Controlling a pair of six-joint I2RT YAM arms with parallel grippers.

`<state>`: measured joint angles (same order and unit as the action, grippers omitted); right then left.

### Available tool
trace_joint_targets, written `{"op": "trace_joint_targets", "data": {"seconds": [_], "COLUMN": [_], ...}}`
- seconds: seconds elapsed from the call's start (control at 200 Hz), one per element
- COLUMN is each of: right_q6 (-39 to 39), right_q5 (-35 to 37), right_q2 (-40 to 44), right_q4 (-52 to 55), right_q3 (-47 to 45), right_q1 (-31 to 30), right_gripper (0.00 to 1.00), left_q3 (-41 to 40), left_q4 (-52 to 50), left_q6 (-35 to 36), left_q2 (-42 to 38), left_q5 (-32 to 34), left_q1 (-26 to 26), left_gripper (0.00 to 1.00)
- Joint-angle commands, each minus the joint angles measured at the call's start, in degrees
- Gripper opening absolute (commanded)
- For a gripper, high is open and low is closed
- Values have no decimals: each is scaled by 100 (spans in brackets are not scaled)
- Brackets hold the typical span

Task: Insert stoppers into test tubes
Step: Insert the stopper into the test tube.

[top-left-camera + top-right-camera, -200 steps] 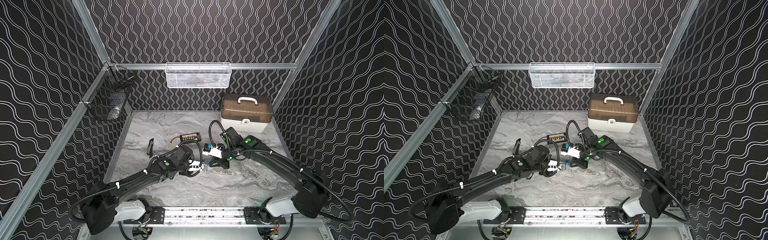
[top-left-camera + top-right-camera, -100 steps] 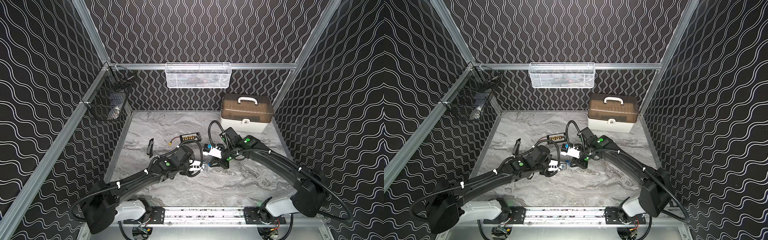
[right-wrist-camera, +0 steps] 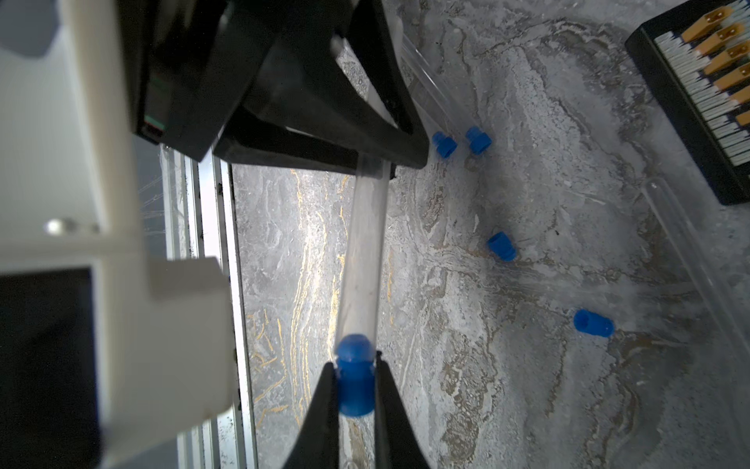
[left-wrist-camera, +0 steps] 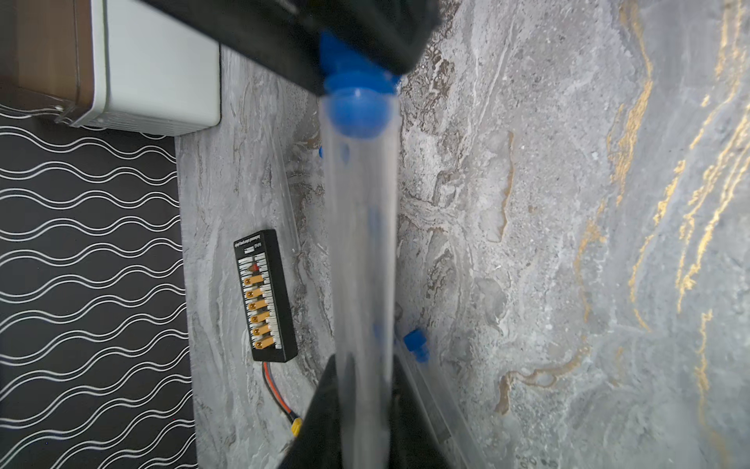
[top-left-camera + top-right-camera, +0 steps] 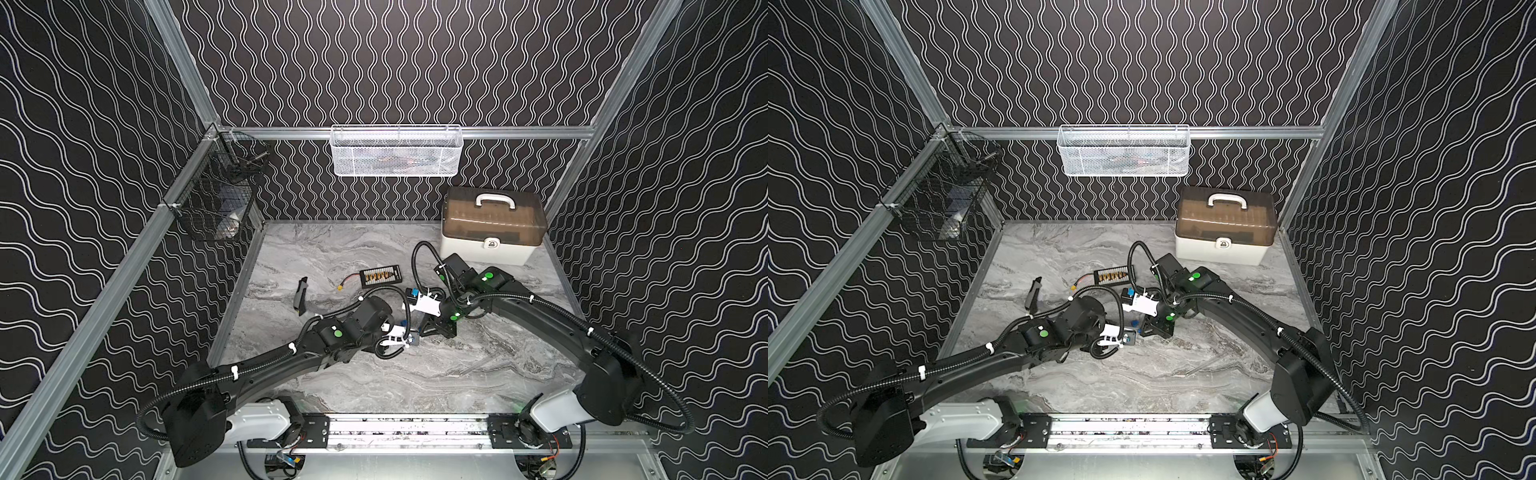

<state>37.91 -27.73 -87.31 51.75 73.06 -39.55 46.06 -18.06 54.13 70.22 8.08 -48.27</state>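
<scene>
My left gripper (image 4: 363,373) is shut on a clear test tube (image 4: 361,243), which reaches out toward the right gripper. My right gripper (image 3: 356,367) is shut on a blue stopper (image 3: 356,385). The stopper's rounded stem sits inside the mouth of that tube (image 3: 361,264). In both top views the two grippers meet low over the middle of the table, left (image 5: 405,337) and right (image 5: 430,328). Several loose blue stoppers (image 3: 502,245) lie on the marble surface. Other clear tubes (image 3: 690,251) lie beside them.
A black board with gold connectors (image 5: 380,276) and its yellow connector (image 5: 340,287) lie behind the grippers. A black tool (image 5: 301,295) lies to the left. A brown-lidded white case (image 5: 492,232) stands back right. A white mesh basket (image 5: 395,151) and a black wire basket (image 5: 224,199) hang on the walls.
</scene>
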Motion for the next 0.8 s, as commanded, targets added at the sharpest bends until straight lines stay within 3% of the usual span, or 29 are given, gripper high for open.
{"op": "trace_joint_targets", "data": {"seconds": [0.0,0.28,0.615,0.796], "right_q6": [-218,-460,-451,-451], "right_q5": [-334,-843,-996,-1041], "right_q2": [-110,-420,-474,-256], "right_q4": [-657,-1025,-1180,-1202], "right_q3": [184,427,440,269], "right_q1": [-31,-53,-53,-2], "right_gripper": [4,1,0,14], "left_q3": [9,-9,-138,-281], "left_q4": [389,527,804,897], "left_q6": [573,1085,1158,1063], "left_q2": [-61,-34,-105,-119], "left_q5": [-345,-372,-504,-455], "left_q1": [-195,-441,-503,-492], "left_gripper": [0,0,0,0]}}
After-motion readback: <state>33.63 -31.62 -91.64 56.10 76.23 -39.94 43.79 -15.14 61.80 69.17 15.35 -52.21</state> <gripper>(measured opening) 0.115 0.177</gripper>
